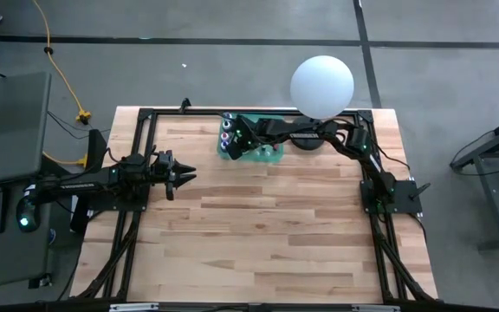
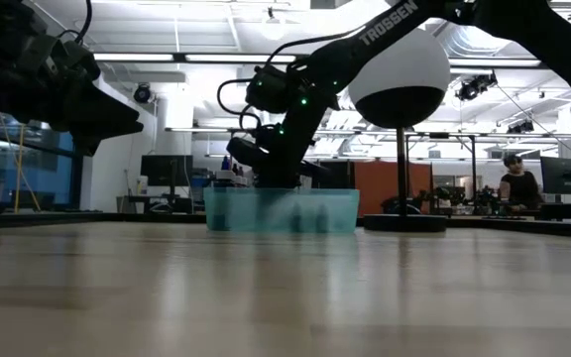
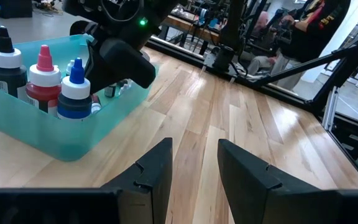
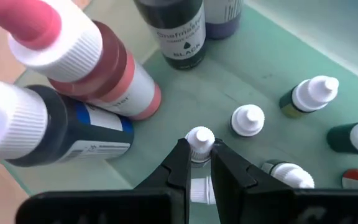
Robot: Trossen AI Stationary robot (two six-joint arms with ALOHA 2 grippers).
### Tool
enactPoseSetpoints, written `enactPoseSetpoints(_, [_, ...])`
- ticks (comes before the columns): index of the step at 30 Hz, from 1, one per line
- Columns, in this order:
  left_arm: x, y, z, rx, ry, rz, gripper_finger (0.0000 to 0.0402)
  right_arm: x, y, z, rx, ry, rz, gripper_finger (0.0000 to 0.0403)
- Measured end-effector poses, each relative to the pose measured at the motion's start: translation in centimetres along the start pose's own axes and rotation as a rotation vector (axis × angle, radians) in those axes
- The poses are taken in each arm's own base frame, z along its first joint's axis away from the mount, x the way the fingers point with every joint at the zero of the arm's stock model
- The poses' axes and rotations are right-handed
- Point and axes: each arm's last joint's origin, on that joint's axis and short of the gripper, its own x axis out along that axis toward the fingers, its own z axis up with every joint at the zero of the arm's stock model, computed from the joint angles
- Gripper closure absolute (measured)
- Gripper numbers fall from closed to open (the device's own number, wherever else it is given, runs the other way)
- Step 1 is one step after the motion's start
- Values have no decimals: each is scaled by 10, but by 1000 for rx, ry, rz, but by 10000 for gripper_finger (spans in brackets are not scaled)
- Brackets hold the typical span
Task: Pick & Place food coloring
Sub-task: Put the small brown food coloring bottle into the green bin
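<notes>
A teal bin [image 1: 251, 156] stands at the table's far middle and holds the food coloring. Larger black [image 4: 173, 31], red [image 4: 107, 71] and blue [image 4: 67, 134] bottles stand at one end. Several tiny white-capped bottles [image 4: 248, 119] are scattered over the bin's floor. My right gripper [image 4: 199, 154] reaches down into the bin [image 2: 281, 210] and is shut on one tiny bottle [image 4: 199, 140]. My left gripper [image 1: 189, 173] waits open over the table's left side, pointing level toward the right. My right gripper pinches the tiny bottle just below its white cap [image 4: 199, 144] between its two fingertips [image 4: 180, 163]. It slants down into the bin from the table's right. The cap sticks out past the fingertips. Whether the bottle's base rests on the bin floor, I cannot tell.
A big white sphere on a black base [image 1: 321, 85] stands at the far edge, right of the bin and beside the right arm. The bin's wall [image 3: 48, 134] rises around the bottles. Bare wood [image 1: 267, 234] fills the table's middle and near side.
</notes>
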Motion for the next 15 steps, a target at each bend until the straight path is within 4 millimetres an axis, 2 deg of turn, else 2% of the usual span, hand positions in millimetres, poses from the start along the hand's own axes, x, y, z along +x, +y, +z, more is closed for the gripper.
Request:
enactPoseSetpoints(12, [0, 0, 0, 0, 0, 0, 275, 0, -1, 0, -2, 11, 3, 369])
enactPoseSetpoints(15, [0, 0, 0, 0, 0, 0, 275, 0, -1, 0, -2, 11, -2, 345])
